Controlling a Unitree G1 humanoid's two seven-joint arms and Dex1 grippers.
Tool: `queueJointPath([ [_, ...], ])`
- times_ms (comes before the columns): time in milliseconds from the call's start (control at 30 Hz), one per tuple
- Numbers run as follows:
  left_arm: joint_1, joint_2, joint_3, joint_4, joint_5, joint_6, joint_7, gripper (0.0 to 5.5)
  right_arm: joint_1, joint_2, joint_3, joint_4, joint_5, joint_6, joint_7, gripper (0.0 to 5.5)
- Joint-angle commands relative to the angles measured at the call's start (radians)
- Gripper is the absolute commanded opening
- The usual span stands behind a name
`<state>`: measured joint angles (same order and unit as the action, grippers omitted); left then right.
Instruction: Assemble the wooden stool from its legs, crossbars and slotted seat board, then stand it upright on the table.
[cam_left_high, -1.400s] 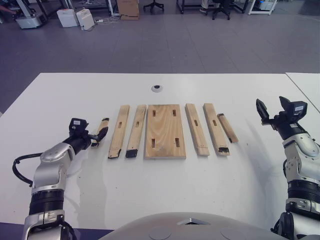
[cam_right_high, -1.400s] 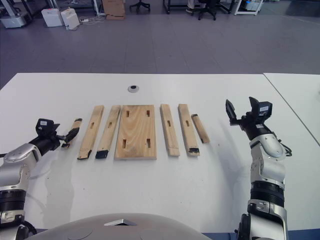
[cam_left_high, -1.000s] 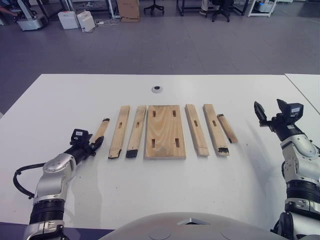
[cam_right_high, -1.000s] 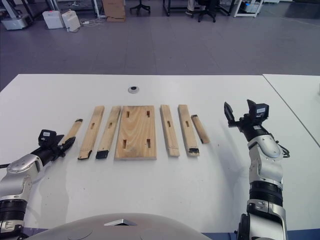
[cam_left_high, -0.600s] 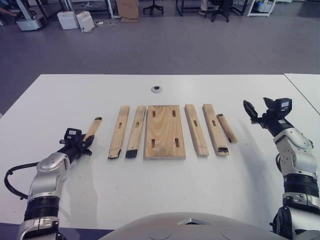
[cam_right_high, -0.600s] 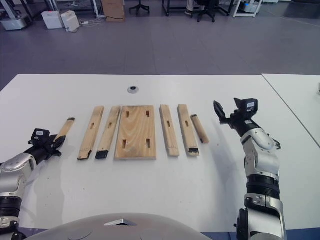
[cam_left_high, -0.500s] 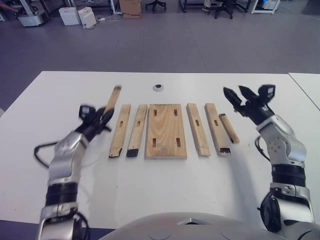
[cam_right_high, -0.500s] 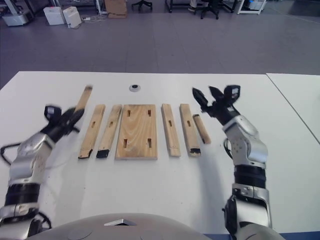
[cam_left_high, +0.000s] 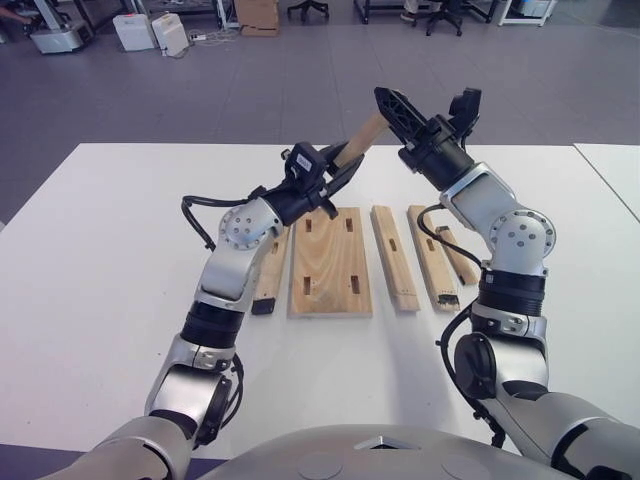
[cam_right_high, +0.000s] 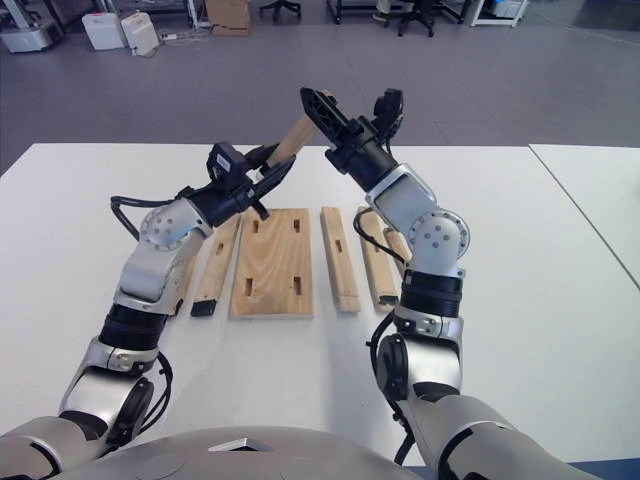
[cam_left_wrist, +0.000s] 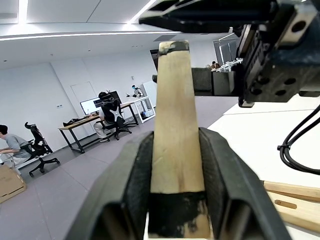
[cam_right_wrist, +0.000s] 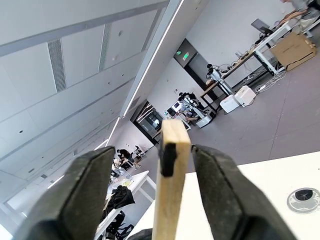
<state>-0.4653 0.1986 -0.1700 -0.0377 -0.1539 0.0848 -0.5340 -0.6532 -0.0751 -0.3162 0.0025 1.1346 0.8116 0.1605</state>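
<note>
Two claws meet above the far edge of the tabletop (cam_left_high: 90, 300). The left gripper (cam_left_high: 335, 170) clamps the lower end of a short crossbar (cam_left_high: 364, 134), now lifted from the tabletop's left side. The right gripper (cam_left_high: 428, 100), swung in from the right edge, is closing, one finger either side of the bar's top end. The seat board (cam_left_high: 330, 262) and slotted legs (cam_left_high: 393, 258) lie flat mid-table as before.

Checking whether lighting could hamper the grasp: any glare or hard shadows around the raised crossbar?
Left eye view: even light, no hard shadows on the table, crossbar in the left hand plainly lit. Left wrist view: bright ceiling strip behind, no glare on the wood. Right wrist view: fingers of the right hand look dark against the bright ceiling.
</note>
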Motion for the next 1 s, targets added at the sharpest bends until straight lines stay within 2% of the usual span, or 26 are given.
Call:
queueJointPath([
  [33,-0.012,0.001,-0.028,-0.005,0.039,-0.022,-0.002,1.29,-0.017,0.008,-0.012,-0.022,0.042,0.022,-0.048,2.05],
  [267,-0.03,0.006,-0.034,-0.011,0.059,-0.034,-0.006,1.29,-0.01,0.015,-0.02,-0.009,0.038,0.014,-0.095,0.77],
  [367,-0.028,0.003,-0.036,-0.006,0.07,-0.033,0.005,1.29,0.016,-0.001,-0.005,-0.032,0.011,0.013,-0.093,0.41],
  [400,-0.026,0.003,-0.037,-0.005,0.072,-0.03,0.006,1.29,0.03,-0.014,0.005,-0.05,-0.008,0.008,-0.084,0.41],
  [433,-0.017,0.01,-0.044,-0.007,0.073,-0.023,-0.004,1.67,0.052,-0.031,0.005,-0.071,-0.025,0.0,-0.077,0.41],
  [567,0.08,0.053,0.004,-0.051,0.052,0.029,0.011,2.28,0.216,-0.135,-0.03,-0.105,-0.149,-0.069,-0.028,0.41],
  [733,0.222,0.002,0.191,-0.163,-0.181,0.172,0.069,3.15,0.387,-0.149,0.014,0.013,-0.339,-0.219,0.074,0.41],
  [833,0.219,-0.021,0.237,-0.184,-0.249,0.23,0.111,3.18,0.403,-0.106,0.032,0.085,-0.395,-0.319,0.133,0.41],
  [1000,0.219,-0.041,0.237,-0.184,-0.262,0.251,0.145,3.18,0.404,-0.057,0.05,0.097,-0.419,-0.413,0.222,0.41],
])
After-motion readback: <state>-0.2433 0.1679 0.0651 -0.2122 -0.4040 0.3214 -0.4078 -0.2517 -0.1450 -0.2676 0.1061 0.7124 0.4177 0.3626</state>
